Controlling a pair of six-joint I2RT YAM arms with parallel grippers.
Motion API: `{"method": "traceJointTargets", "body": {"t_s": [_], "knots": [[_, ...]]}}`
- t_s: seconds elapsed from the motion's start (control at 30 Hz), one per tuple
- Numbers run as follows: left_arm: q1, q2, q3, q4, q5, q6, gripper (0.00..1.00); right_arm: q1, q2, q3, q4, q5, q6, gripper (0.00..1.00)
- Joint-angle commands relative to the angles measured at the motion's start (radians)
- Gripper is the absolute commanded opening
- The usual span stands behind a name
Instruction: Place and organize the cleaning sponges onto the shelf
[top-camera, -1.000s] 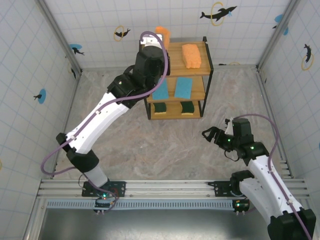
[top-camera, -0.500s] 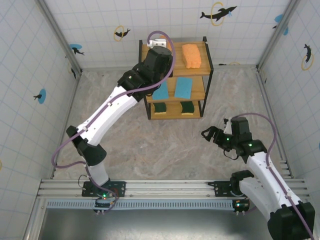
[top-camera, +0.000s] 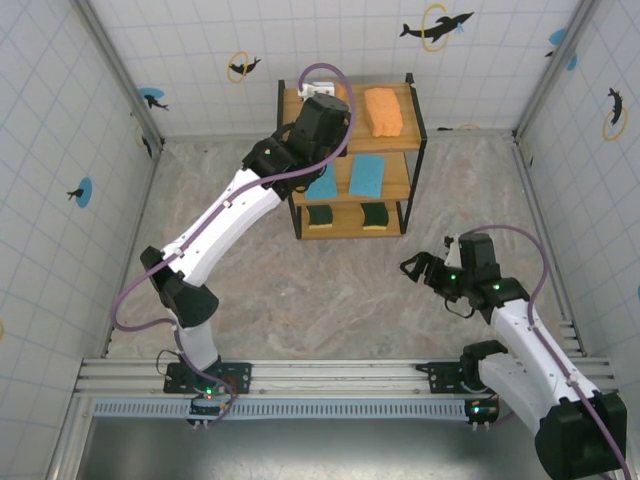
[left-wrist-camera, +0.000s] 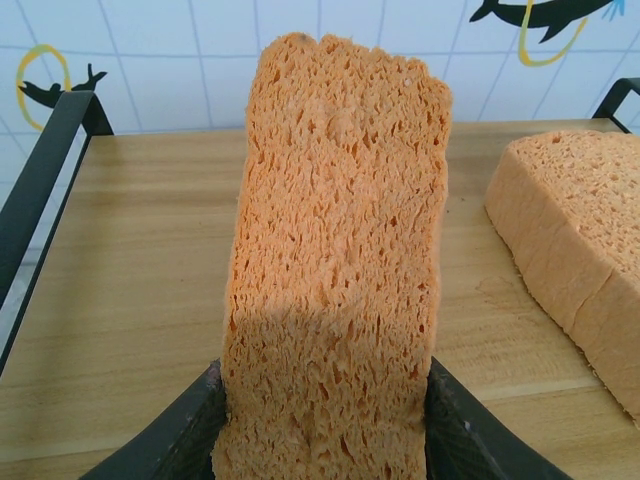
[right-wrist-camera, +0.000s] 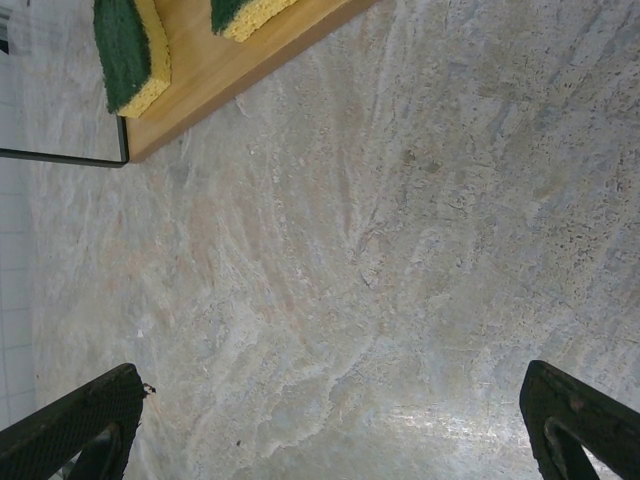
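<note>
Now, from above the left gripper (top-camera: 318, 90) reaches over the shelf (top-camera: 395, 178); at its wrist the fingers (left-wrist-camera: 180, 440) clamp an orange sponge (left-wrist-camera: 335, 250) upright, likely to lay it beside its twin (left-wrist-camera: 570, 230); the right gripper (right-wrist-camera: 325, 430) idles with jaws wide apart over the table (right-wrist-camera: 400, 250)
</note>
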Motion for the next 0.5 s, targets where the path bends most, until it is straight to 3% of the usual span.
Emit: {"method": "traceJointTargets", "body": {"t_s": [0.0, 0.47], "knots": [[0.005, 0.003, 0.04, -0.041, -0.031, -0.017, 0.38, 0.006, 0.004, -0.024, 0.033, -0.015, -0.009, 0.99], [0.005, -0.014, 0.046, -0.079, -0.061, -0.032, 0.42, 0.008, 0.002, -0.029, 0.039, -0.015, -0.003, 0.99]]}}
